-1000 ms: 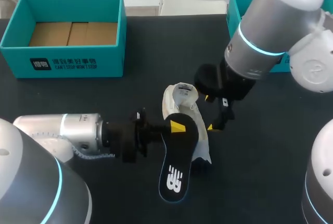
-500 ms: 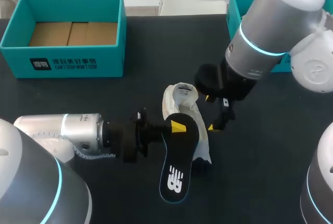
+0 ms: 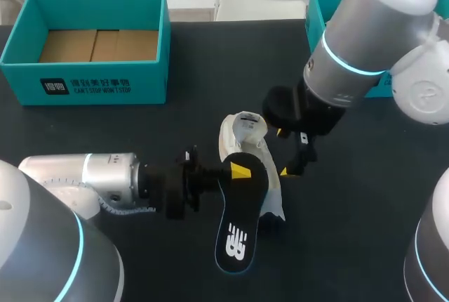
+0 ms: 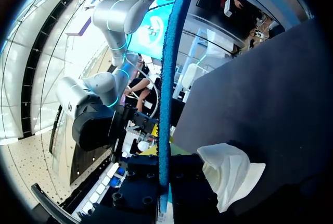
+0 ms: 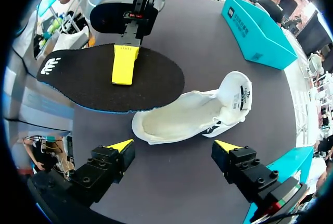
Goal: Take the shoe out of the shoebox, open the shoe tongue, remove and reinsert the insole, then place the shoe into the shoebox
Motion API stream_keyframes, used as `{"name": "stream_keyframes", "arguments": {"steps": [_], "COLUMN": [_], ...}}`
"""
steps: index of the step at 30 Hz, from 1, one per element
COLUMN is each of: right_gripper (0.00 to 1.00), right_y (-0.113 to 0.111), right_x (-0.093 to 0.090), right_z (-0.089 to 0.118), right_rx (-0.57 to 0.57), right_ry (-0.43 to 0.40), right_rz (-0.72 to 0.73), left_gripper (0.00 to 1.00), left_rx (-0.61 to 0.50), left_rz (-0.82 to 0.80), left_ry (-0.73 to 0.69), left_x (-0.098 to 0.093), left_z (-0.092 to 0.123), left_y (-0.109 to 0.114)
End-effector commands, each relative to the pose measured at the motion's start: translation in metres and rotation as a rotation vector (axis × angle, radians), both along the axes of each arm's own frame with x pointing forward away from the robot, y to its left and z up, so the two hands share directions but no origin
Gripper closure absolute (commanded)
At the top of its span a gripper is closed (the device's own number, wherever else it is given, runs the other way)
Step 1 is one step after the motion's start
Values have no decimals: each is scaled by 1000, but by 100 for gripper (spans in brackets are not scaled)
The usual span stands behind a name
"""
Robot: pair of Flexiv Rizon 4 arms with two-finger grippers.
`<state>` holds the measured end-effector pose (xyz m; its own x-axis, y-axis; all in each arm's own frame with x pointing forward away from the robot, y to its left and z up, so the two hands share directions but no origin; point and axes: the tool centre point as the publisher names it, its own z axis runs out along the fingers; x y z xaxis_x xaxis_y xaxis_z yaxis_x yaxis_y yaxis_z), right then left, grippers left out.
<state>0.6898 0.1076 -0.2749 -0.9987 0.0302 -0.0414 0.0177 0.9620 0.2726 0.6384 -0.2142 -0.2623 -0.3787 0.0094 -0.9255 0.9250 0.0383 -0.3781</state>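
Observation:
A white shoe (image 3: 247, 149) lies on the dark table, its opening up and its tongue end toward the far side. The black insole (image 3: 238, 225) with a blue edge hangs flat over the shoe's near part, and my left gripper (image 3: 238, 170) is shut on its end. In the left wrist view the insole (image 4: 165, 78) shows edge-on between the fingers, with the shoe (image 4: 229, 174) below. My right gripper (image 3: 283, 152) stands open just right of the shoe. The right wrist view has the shoe (image 5: 192, 117) ahead of my open right gripper (image 5: 174, 146) and the insole (image 5: 99, 81) beyond it.
A teal shoebox (image 3: 105, 86) with a cardboard floor stands at the table's far left. A second teal box (image 3: 314, 8) sits at the far right, mostly behind my right arm. Bare dark table surrounds the shoe.

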Motion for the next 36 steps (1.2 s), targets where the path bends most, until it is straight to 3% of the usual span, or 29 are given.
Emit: {"name": "stream_keyframes", "arguments": {"steps": [1, 6, 13, 23, 30, 36], "right_gripper": [0, 0, 0, 0, 0, 0], "right_y": [-10, -24, -33, -14, -10, -10], "right_x": [-1, 2, 12, 22, 22, 22], "right_z": [-8, -18, -27, -40, -40, -40], "right_rx": [49, 37, 72, 211, 210, 210], "right_ry": [-118, -155, -141, -164, -172, -172], "right_rz": [34, 86, 161, 216, 206, 206], "left_gripper": [100, 100, 100, 100, 100, 100], "left_rx": [2, 2, 2, 2, 2, -47], "left_rz": [3, 3, 3, 3, 3, 43], "left_ry": [-1, -1, -1, -1, -1, 127], "left_x": [-1, -1, -1, -1, -1, -11], "left_z": [0, 0, 0, 0, 0, 2], "left_y": [-1, -1, -1, -1, -1, -12]}}
